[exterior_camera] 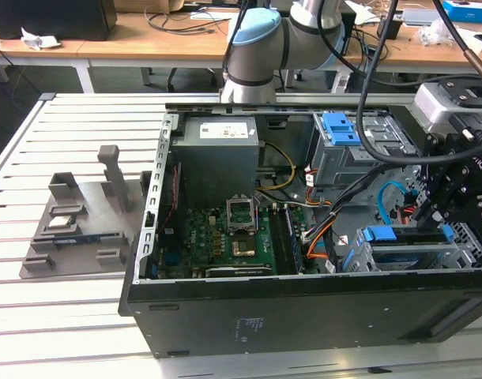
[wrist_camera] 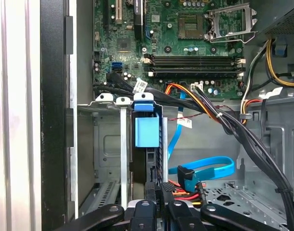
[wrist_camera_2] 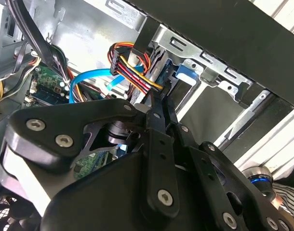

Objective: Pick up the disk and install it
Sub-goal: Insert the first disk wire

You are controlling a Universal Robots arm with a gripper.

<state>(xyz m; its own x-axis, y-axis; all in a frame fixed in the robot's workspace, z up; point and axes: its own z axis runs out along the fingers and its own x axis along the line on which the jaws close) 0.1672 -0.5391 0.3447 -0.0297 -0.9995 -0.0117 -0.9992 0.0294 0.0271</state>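
The disk (exterior_camera: 411,235) stands on edge in the grey drive cage (exterior_camera: 407,259) at the lower right of the open computer case; it shows as a dark bar with a blue carrier end. In the first wrist view the disk (wrist_camera: 154,156) runs away from me as a thin dark edge, with its blue carrier tab (wrist_camera: 147,131) at the far end inside the cage (wrist_camera: 108,144). My gripper (exterior_camera: 445,229) is at the disk's near end. In both wrist views the gripper (wrist_camera: 157,191) (wrist_camera_2: 157,103) is nearly shut with nothing seen between its fingers.
Orange, red and black cables (wrist_camera: 205,108) and a blue data cable (wrist_camera: 205,168) hang close beside the cage. The motherboard (exterior_camera: 225,237) lies further in. A second cage with a blue latch (exterior_camera: 340,126) stands behind. A grey fixture (exterior_camera: 75,229) lies outside the case at the exterior view's left.
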